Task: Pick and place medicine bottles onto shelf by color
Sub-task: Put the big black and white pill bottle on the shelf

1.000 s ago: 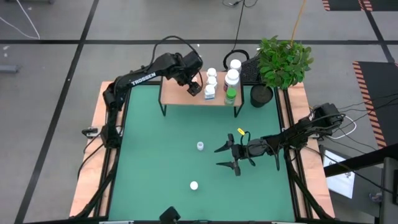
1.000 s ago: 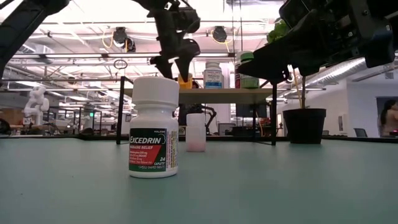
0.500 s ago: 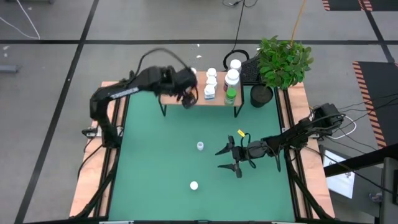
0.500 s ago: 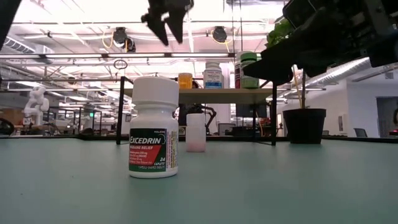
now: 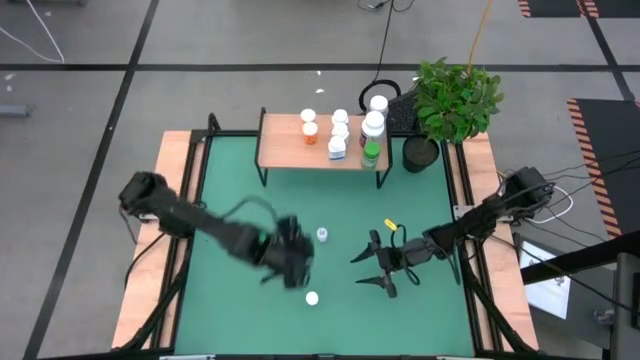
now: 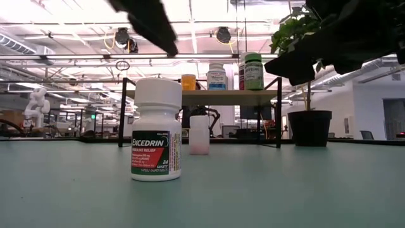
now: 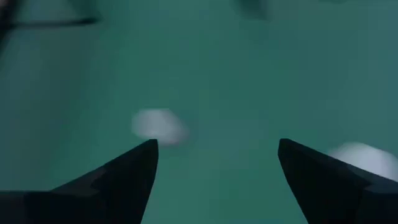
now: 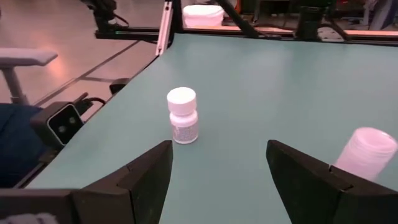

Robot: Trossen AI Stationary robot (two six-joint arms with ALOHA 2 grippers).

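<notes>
Left gripper (image 5: pixel 293 265) is hanging over the green table mat (image 5: pixel 250 210) with its fingers (image 7: pixel 124 180) spread wide and nothing between them. It is sitting between two loose bottles: a small pale-pink bottle with a white cap (image 5: pixel 322 235) just beyond it toward the shelf, and a white Excedrin-labelled bottle with a white cap (image 5: pixel 312 298) just on its near side. Neither is touching the fingers. In the left wrist view both are showing only as blurred white blobs past the fingertips.

Right gripper (image 5: pixel 376 263) is waiting low over the mat right of centre, jaws parted, holding nothing, pointing toward those same two bottles and well apart from them.

Low light-wood shelf on thin black legs (image 5: pixel 285 155) is standing at the far edge of the mat. On it: an orange bottle with a white cap (image 5: pixel 310 131), then a cluster of white-capped bottles (image 5: pixel 340 125), a blue-labelled one (image 5: pixel 337 150) and a green one (image 5: pixel 371 152), all upright. Another white-capped bottle (image 5: pixel 379 103) is standing on the shelf, at the back of its right end.

Black pot with a leafy green plant (image 5: pixel 452 100) is sitting just right of the shelf.
</notes>
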